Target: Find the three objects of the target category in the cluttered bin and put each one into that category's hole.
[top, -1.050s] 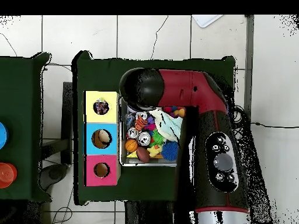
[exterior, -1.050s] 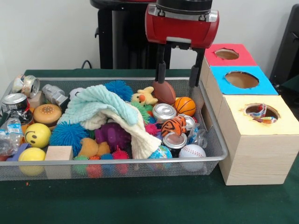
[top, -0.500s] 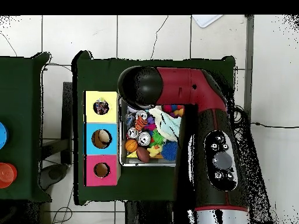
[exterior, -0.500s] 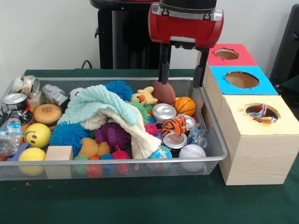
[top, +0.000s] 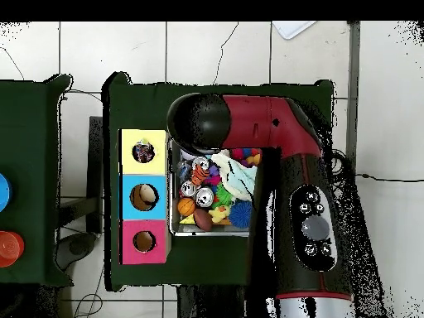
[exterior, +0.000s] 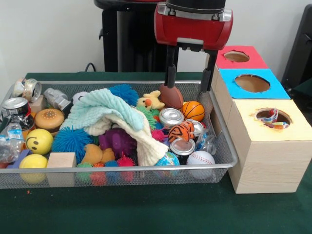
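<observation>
Football (exterior: 171,96) is lying well behind the gripper (exterior: 188,77), tilted on its long axis, nearer 1 finger; jaws spread, grasping nothing

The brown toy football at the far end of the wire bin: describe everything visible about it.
The brown toy football is a small, smooth, pointed-oval ball. It stands tilted, nearly on end, against the far wall of the wire mesh bin. The orange basketball sits beside it, the yellow plush toy on its other side, a silver can just in front. The open gripper hangs nearer the front camera, clear of the football.
</observation>
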You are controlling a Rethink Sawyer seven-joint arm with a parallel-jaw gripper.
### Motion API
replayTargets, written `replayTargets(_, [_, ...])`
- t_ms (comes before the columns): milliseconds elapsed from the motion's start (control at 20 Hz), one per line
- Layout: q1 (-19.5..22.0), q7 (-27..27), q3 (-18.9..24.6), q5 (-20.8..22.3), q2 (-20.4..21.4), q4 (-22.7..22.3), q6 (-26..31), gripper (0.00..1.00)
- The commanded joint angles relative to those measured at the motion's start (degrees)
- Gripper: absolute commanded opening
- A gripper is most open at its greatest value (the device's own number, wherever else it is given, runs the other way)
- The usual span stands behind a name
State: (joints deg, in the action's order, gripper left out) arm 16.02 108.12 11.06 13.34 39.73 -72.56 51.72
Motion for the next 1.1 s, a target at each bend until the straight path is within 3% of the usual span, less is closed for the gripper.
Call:
replayTargets(50, [0.5, -8.0, 4.1, 2.1, -2.6, -0.4, 5.1, 1.00])
replayTargets(450, [-0.1, -7.7, 4.2, 2.3, -2.6, -0.1, 5.6, 1.00])
replayTargets(800, [-6.0, 1.3, 2.1, 1.7, -4.5, 3.8, 7.4, 1.00])
replayTargets(1100, [-3.7, -3.4, 1.9, 0.9, -2.0, 2.2, 7.5, 1.00])
